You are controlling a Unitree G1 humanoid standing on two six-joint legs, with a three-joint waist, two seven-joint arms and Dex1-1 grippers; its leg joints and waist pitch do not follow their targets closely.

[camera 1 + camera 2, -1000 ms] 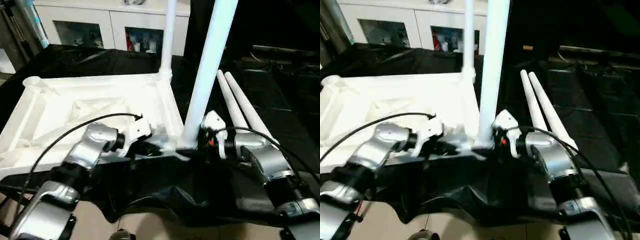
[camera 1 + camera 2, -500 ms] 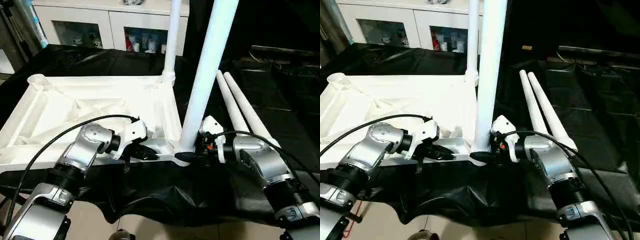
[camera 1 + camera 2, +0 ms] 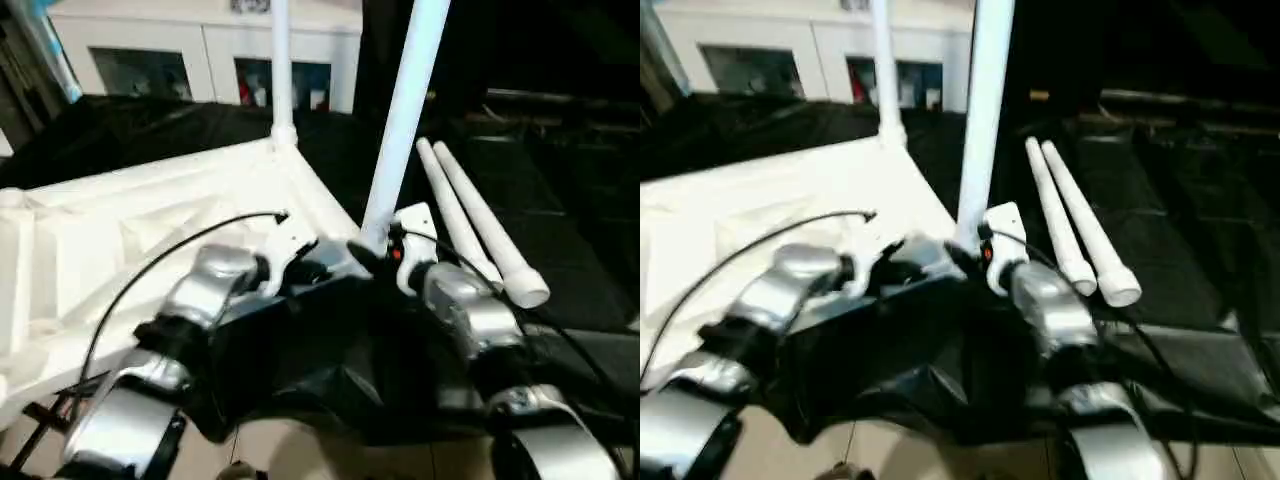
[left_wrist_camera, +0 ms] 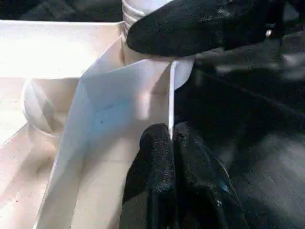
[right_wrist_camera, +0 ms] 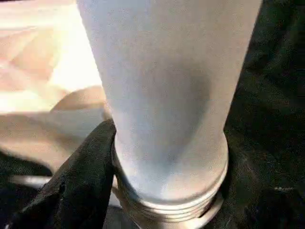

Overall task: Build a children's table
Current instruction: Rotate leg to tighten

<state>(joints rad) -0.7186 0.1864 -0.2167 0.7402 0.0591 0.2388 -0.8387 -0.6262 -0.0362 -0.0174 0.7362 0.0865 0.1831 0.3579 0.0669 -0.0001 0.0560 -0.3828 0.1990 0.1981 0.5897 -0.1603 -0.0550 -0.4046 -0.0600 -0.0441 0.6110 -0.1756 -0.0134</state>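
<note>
Tabletop [image 3: 150,220]: white, upside down with its ribbed underside up, lying on the worktop [image 3: 120,120] at the robot's left.
Near leg [image 3: 400,120]: upright in the tabletop's near right corner socket.
Far leg [image 3: 281,70]: upright in the far right corner.
Spare legs [image 3: 475,220]: two, lying side by side on the worktop to the right, flared ends toward the robot.
Left tool [image 4: 171,143]: clenched on the tabletop's thin rim wall beside the near leg's socket.
Right tool [image 5: 164,186]: closed around the base of the near leg, one black finger [image 5: 81,176] against its ringed end.
Worktop: covered in black sheeting.
Room: white cabinet [image 3: 210,50] with glass doors behind; contents too blurred to name.
</note>
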